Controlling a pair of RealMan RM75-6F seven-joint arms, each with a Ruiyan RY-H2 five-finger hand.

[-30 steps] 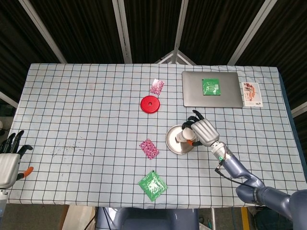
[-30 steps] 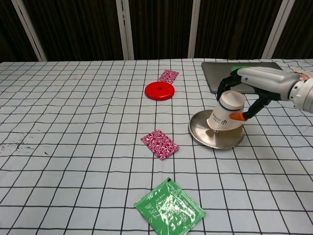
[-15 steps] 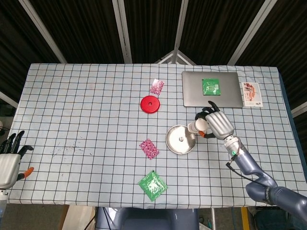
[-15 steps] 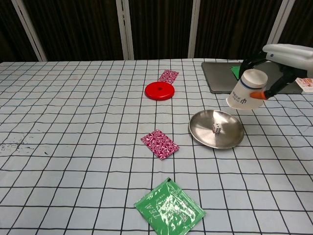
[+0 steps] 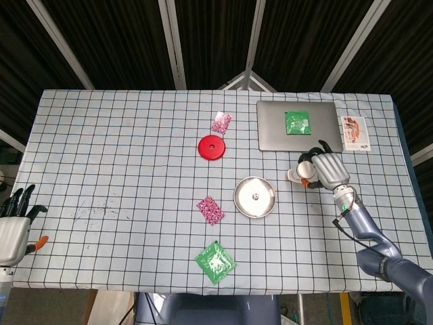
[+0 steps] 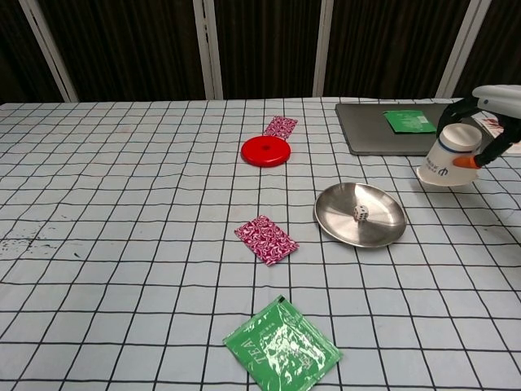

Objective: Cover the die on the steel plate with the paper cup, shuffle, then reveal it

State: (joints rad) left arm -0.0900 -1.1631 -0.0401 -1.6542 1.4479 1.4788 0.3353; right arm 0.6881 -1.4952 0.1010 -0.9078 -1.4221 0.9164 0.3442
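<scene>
right hand (image 5: 327, 168) wrapped around the paper cup (image 6: 450, 155), mouth down and tilted, held off to the right of the steel plate (image 6: 383, 232), above the counter (image 5: 122, 162). die (image 6: 360, 213) lying uncovered on the plate. left hand (image 5: 13, 227) at the counter's near-left edge, fingers apart, holding nothing.

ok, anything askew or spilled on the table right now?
Nothing spilled. The die sits uncovered on the steel plate. The right robot hand holds the paper cup mouth-down and tilted, right of the plate. One oddity: dark specks on the cloth near the left edge. Packets lie flat.
</scene>
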